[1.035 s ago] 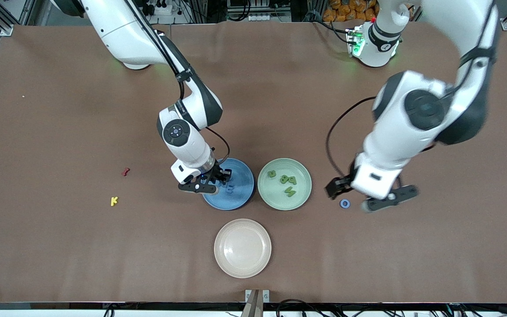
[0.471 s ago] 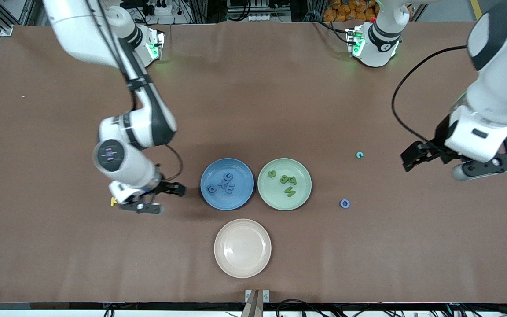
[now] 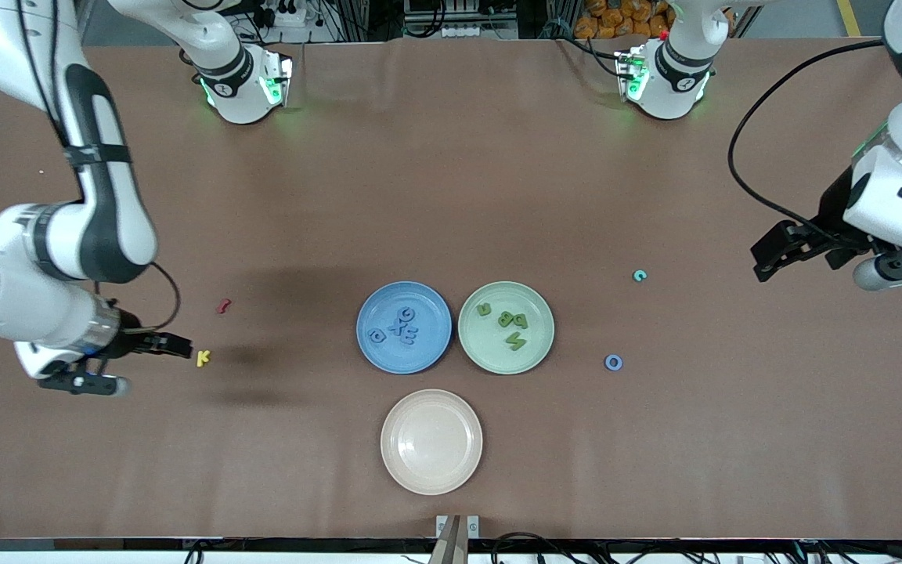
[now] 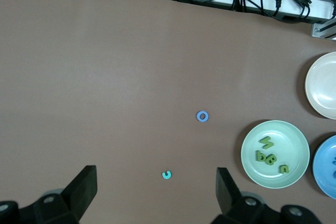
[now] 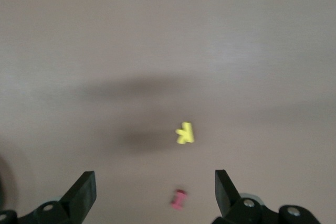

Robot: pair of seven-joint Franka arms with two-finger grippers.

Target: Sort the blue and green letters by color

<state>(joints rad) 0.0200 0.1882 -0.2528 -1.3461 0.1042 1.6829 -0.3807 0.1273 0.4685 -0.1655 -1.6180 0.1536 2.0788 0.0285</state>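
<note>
Several periwinkle blue letters (image 3: 405,335) lie in the blue plate (image 3: 429,304). Several olive green letters (image 3: 506,319) lie in the green plate (image 3: 490,350), which also shows in the left wrist view (image 4: 294,169). One blue O (image 3: 613,362) lies on the table toward the left arm's end; it also shows in the left wrist view (image 4: 202,116). My right gripper (image 3: 173,345) is open and empty, over bare table beside the yellow K (image 3: 202,358). My left gripper (image 3: 772,254) is open and empty, over the table at the left arm's end.
A small teal C (image 3: 639,275) lies farther from the front camera than the blue O. A small red letter (image 3: 222,305) lies near the yellow K. An empty beige plate (image 3: 431,441) sits nearer to the front camera than the two colored plates.
My right gripper has left the blue plate and swung out past the yellow K toward its end. My left gripper has risen from beside the blue O and pulled back toward its end.
</note>
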